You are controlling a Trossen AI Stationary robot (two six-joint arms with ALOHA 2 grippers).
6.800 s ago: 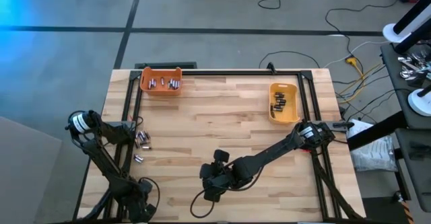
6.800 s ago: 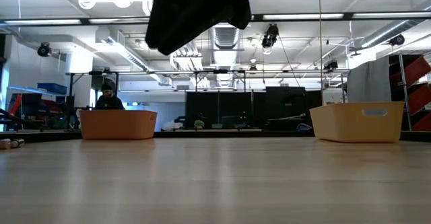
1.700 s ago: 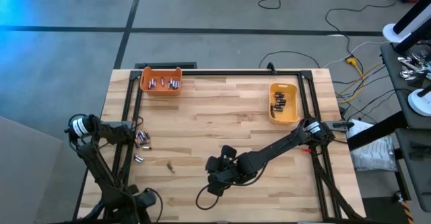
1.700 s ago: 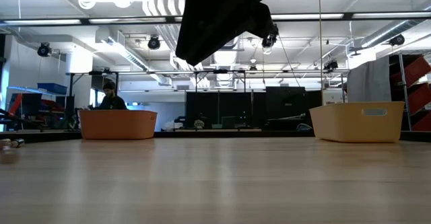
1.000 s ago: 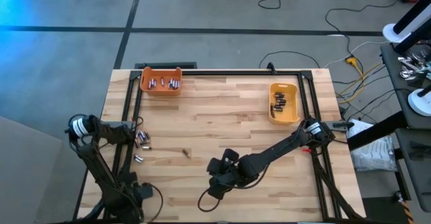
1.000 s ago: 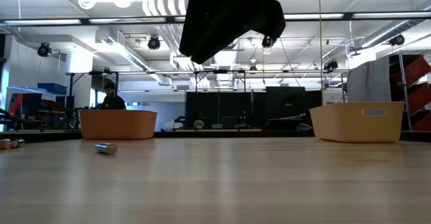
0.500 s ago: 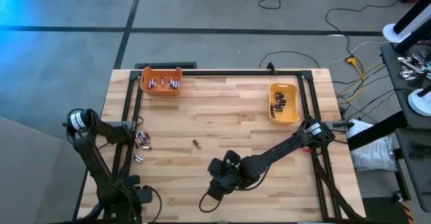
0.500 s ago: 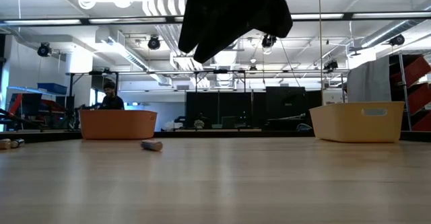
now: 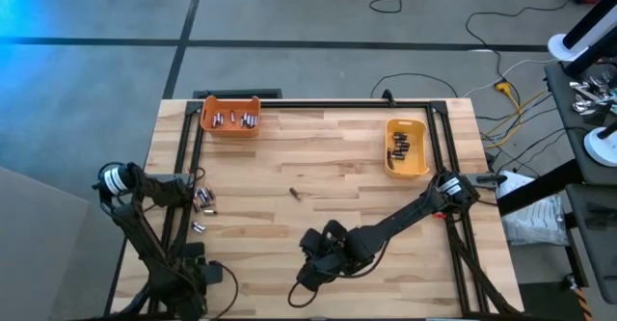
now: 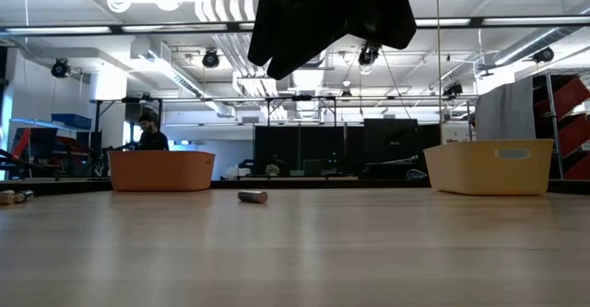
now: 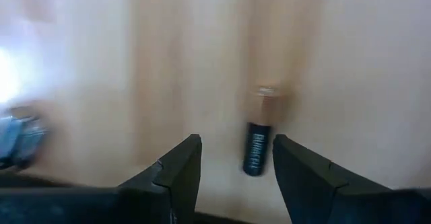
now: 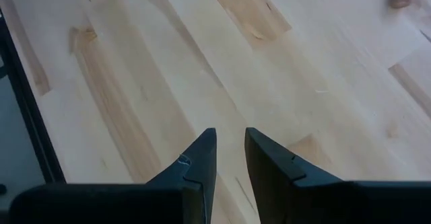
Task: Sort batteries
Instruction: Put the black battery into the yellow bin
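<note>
A loose pile of batteries (image 9: 201, 201) lies at the table's left edge. My left gripper (image 9: 196, 184) hangs open above it, pointing down. In the left wrist view its fingers (image 11: 234, 142) stand either side of a dark, copper-tipped battery (image 11: 254, 148) lying on the wood, and a silvery one (image 11: 17, 138) lies off to the side. One battery (image 9: 296, 194) (image 10: 252, 196) lies alone mid-table. My right gripper (image 9: 313, 254) (image 12: 229, 135) hovers above the near middle, fingers a narrow gap apart and holding nothing. The orange bin (image 9: 229, 117) holds silvery batteries and the yellow bin (image 9: 406, 147) holds dark ones.
The black frame rails (image 9: 318, 102) run along the table's far edge and down both sides. The orange bin stands at the far left and the yellow bin at the far right. Bare wood lies between the bins and the lone battery. A person (image 10: 150, 134) sits in the room beyond.
The lone battery has rolled across the table from near the left pile toward the right and far side, and now lies mid-table. My right gripper has rolled a little at the wrist while staying above the near middle.
</note>
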